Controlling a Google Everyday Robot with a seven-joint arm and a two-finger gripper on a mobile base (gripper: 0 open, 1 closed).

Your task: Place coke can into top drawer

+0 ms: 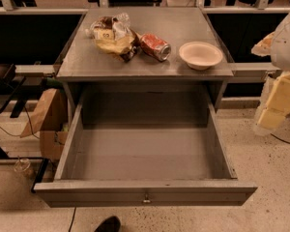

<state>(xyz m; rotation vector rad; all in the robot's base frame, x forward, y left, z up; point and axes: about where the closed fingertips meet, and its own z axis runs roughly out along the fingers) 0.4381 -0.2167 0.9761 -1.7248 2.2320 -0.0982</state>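
The coke can point(155, 46) is red with silver ends and lies on its side on the grey cabinet top point(183, 28), between the snack bags and the bowl. The top drawer point(145, 192) is pulled fully open toward me, and its inside shows nothing in it. My gripper point(276, 103) is at the right edge of the view, beside the cabinet and well right of the can, with pale yellowish fingers hanging down. It is apart from the can and the drawer.
Yellow-and-brown snack bags point(112, 36) lie left of the can. A white bowl point(200, 54) stands right of the can. A cardboard box sits on the floor left of the cabinet. A pale railing runs behind.
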